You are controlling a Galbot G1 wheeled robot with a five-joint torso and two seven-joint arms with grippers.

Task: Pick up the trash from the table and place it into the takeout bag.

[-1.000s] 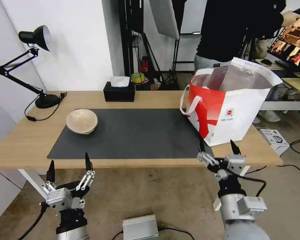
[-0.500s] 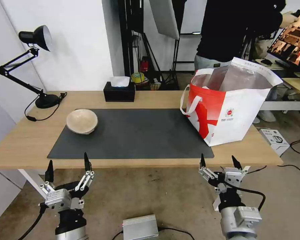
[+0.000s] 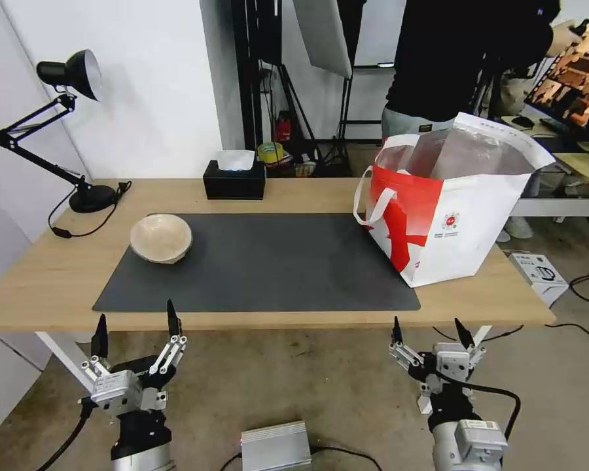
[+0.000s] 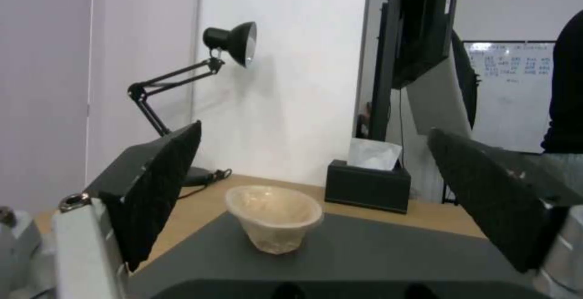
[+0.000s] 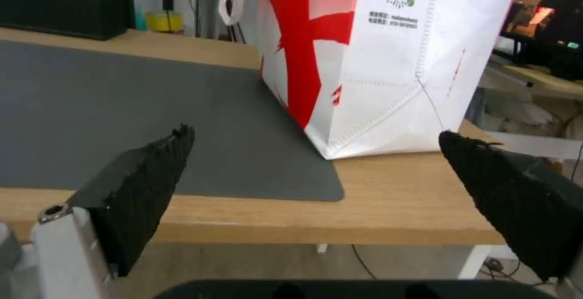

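Left claw (image 3: 137, 327): fingers spread wide, holding nothing, touching nothing. It sits above tabletop height, in front of the near edge, on the bowl's side, fingertips pointing forward and slightly up.

Right claw (image 3: 429, 331): fingers also spread wide, empty, above tabletop height, in front of the near edge on the bag's side, tips forward. In the right wrist view both fingers (image 5: 140, 185) frame the bag's near bottom corner, well apart from it.

Bowl (image 3: 161, 238): beige, upright, on the mat's left end, its outer side reaching over the mat's edge toward the lamp. In the left wrist view the bowl (image 4: 274, 218) stands between the left claw's fingers (image 4: 155, 185), farther off, not touched.

Mat (image 3: 262, 261): dark grey, covers the tabletop's middle; bare between bowl and bag.

Bag (image 3: 455, 216): red and white, foil-lined, mouth open, standing at the mat's right end with its base partly on the mat and partly on the wood. White loop handle hangs on its mat-facing side.

Tissue box (image 3: 234, 178): black, behind the mat's far edge. Lamp (image 3: 69, 131): black, base on the tabletop beyond the bowl, cord trailing beside it.

Nothing stands between the left claw and the bowl.
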